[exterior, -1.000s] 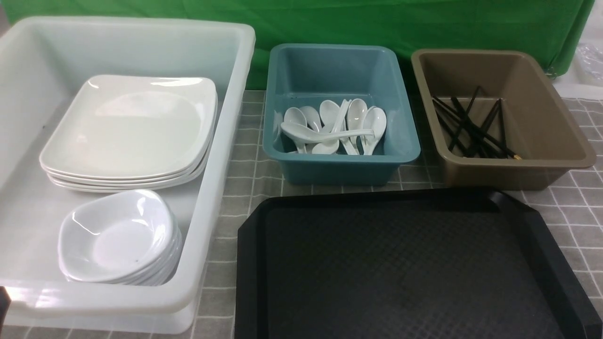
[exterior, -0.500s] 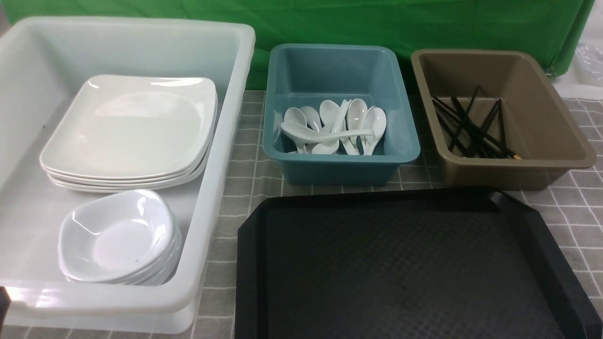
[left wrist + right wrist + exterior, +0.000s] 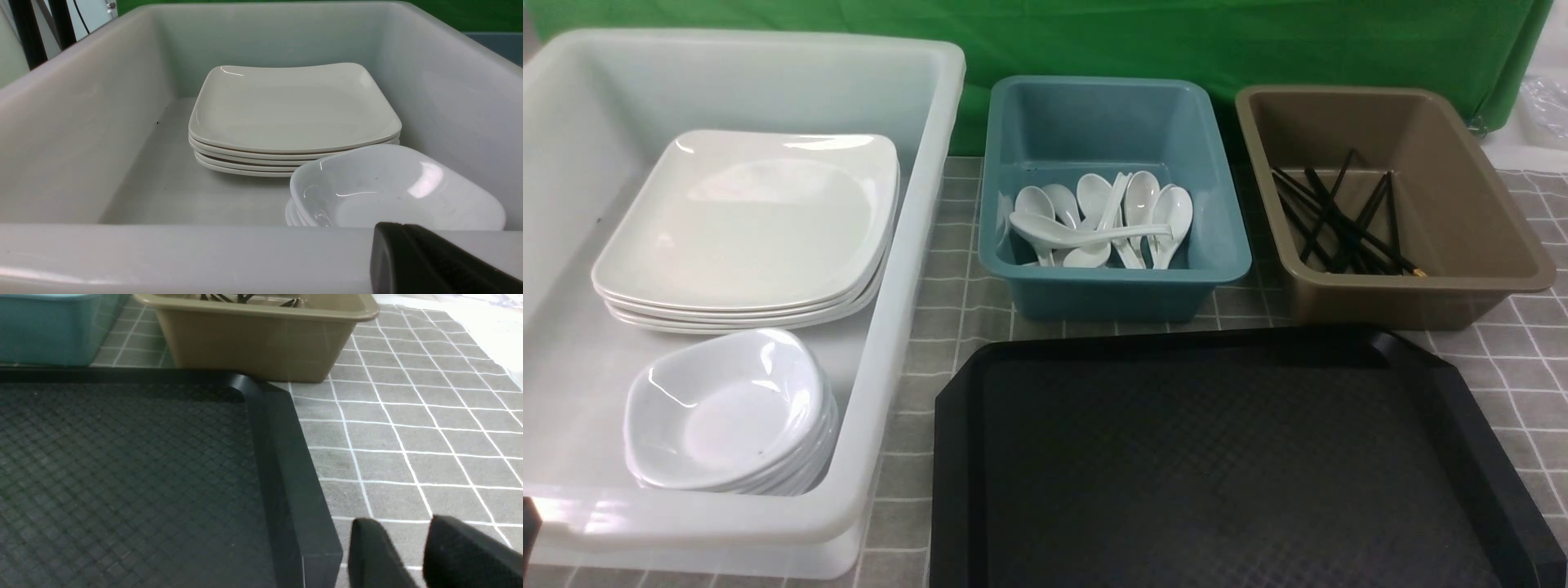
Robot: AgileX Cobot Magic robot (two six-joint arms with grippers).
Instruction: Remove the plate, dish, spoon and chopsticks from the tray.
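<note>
The tray (image 3: 1225,465) lies nearest, on the grey checked tabletop (image 3: 947,327), right of centre, with its long axis running left to right. Nothing lies on its textured floor. Its right rim and clipped far-right corner show in the right wrist view, with bare tabletop to its right.

The right fingers (image 3: 408,555) hang just off that right rim, over the cloth, parted with a narrow gap and holding nothing. The left fingers (image 3: 425,261) sit just outside the near wall of the white tub (image 3: 882,327); only one dark pad shows, closed and empty.

The white tub fills the left side, its right wall close beside the tray's left edge. In it, near, stands a stack of small dishes (image 3: 727,408). Behind them, touching or nearly so, stands a stack of plates (image 3: 752,220), lying flat, with room between them and the tub's left and far walls.

Beyond the tray's far edge, with a strip of tabletop between, stand two smaller tubs side by side, apart from each other. The blue tub (image 3: 1111,286) at centre holds a heap of spoons (image 3: 1103,216); most have handles toward the near side, and one lies across them, left to right. The brown tub (image 3: 1405,294) on the right holds the chopsticks (image 3: 1339,216), crossing one another, mostly running from far-left to near-right. A green cloth (image 3: 1176,41) closes the far side.
</note>
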